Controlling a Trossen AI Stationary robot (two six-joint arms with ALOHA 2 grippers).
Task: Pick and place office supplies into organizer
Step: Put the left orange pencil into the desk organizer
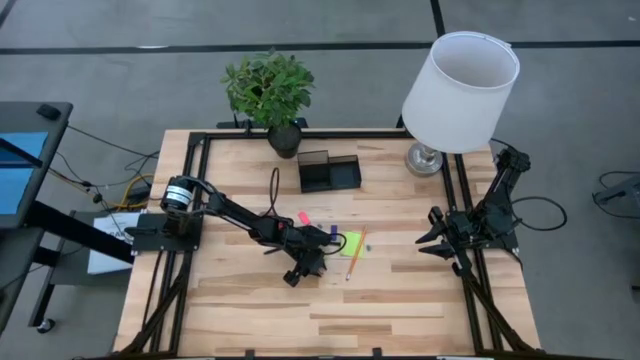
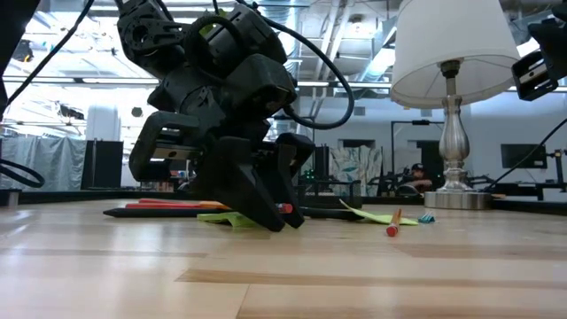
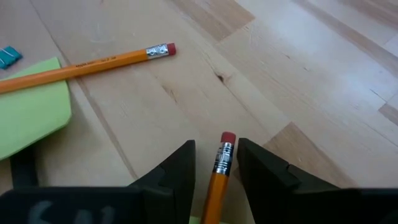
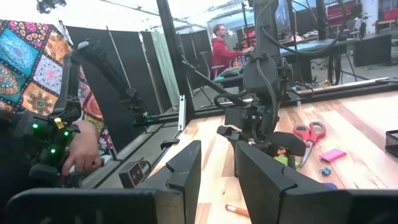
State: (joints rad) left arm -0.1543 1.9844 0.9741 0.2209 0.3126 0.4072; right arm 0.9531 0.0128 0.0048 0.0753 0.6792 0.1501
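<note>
My left gripper (image 1: 305, 264) is low over the table's middle, open, its fingertips down at the wood (image 2: 266, 220). An orange pencil (image 3: 219, 177) lies between the two fingers with a gap on each side, its red eraser end (image 3: 227, 137) past the tips. A second orange pencil (image 3: 93, 61) lies across a lime-green sticky pad (image 3: 28, 109), beside a blue piece (image 3: 9, 56). Red-handled scissors (image 4: 309, 133) and a pink piece (image 4: 333, 155) lie farther back. The dark organizer (image 1: 328, 172) stands toward the far edge. My right gripper (image 1: 433, 234) waits open at the right side.
A potted plant (image 1: 270, 92) and a white-shaded lamp (image 1: 460, 90) stand at the far edge on either side of the organizer. Bare wood stretches toward the near edge. Beyond the table, a person's hand (image 4: 81, 152) holds a device and another person stands farther off.
</note>
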